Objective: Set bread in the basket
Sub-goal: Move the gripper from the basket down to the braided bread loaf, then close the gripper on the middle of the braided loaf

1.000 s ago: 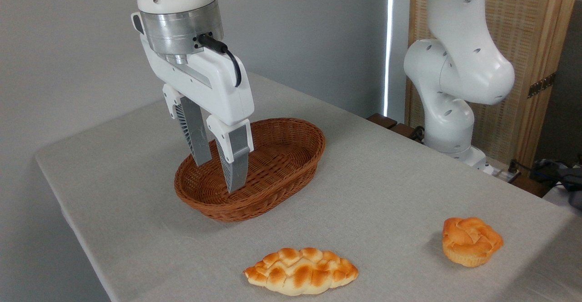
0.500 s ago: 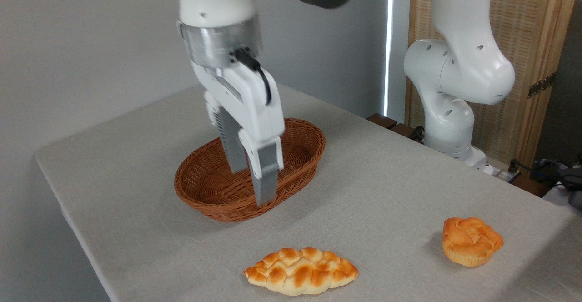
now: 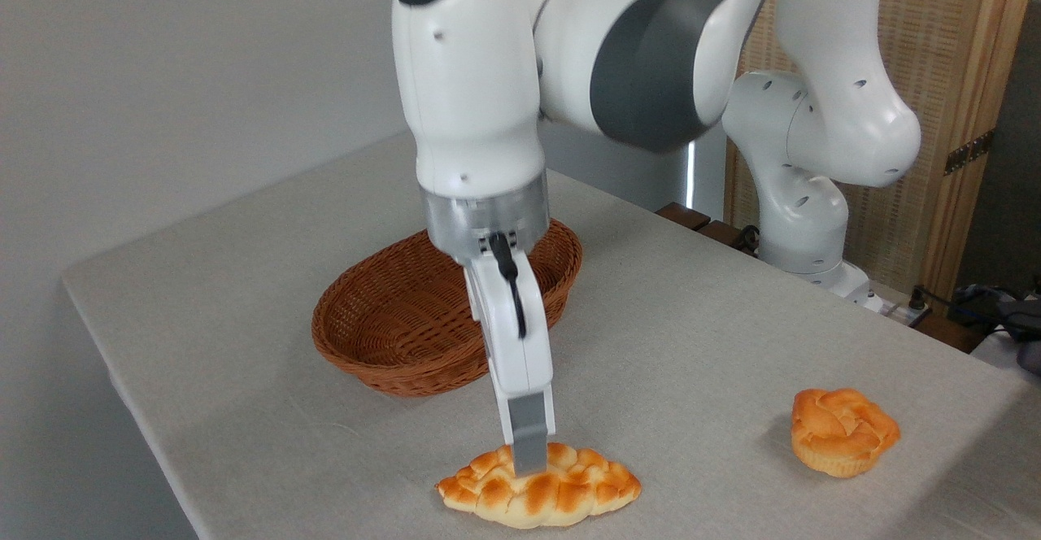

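Claw [image 3: 529, 465] is edge-on over the braided loaf [image 3: 538, 487], its gap hidden; a shallow pinch could slip off that bumpy crust.

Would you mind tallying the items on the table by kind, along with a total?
Braided loaves: 1, the bread, lying at the front under the hand
Muffin-shaped buns: 1, the bun at the right
Wicker baskets: 1, the basket, nothing visible in it
Total: 3
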Robot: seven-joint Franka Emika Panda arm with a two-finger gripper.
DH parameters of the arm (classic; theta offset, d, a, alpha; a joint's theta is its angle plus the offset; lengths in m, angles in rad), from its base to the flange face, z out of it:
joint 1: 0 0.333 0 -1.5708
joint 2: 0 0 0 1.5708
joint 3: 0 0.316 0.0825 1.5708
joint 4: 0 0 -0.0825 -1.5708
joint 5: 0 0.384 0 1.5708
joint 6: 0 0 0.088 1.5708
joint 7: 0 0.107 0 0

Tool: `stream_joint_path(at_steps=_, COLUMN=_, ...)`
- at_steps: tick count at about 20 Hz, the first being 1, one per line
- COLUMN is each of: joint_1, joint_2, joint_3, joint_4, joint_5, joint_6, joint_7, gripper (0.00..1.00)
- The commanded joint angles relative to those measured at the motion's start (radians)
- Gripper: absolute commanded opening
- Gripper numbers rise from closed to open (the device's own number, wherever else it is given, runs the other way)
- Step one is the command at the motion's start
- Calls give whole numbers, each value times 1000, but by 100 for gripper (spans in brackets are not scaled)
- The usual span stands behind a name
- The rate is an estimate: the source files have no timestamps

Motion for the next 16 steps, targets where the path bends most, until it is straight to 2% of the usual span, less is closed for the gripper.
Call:
stream_joint_path(at_steps=1, joint_1=-7, joint_2=-19, joint_3=8, joint_4=-77, joint_5=24, joint_6=50, joint_7=111, gripper=100)
stream_joint_path(at_steps=7, joint_1=-6, joint_2=7, joint_3=8, joint_4=-135, joint_5=25, joint_6=143, joint_7=126, gripper=100)
stream_joint_path(at_steps=10, joint_1=-7, joint_2=22, joint_3=8, joint_4=-137, joint_5=51, joint_6=153, joint_7=128, gripper=100)
stream_joint_path(at_steps=12, joint_1=-7, joint_2=30, joint_3=8, joint_4=-140, joint_5=51, joint_6=154, joint_7=128, gripper=100)
stream_joint_path(at_steps=13, joint_1=-7, joint_2=32, joint_3=8, joint_4=-140, joint_5=51, joint_6=157, joint_7=128, gripper=94)
stream_joint_path(at_steps=14, joint_1=-7, joint_2=32, joint_3=8, joint_4=-140, joint_5=51, joint_6=159, joint_7=128, gripper=79)
stream_joint_path(at_steps=16, joint_1=-7, joint_2=32, joint_3=8, joint_4=-140, joint_5=50, joint_6=159, joint_7=128, gripper=39)
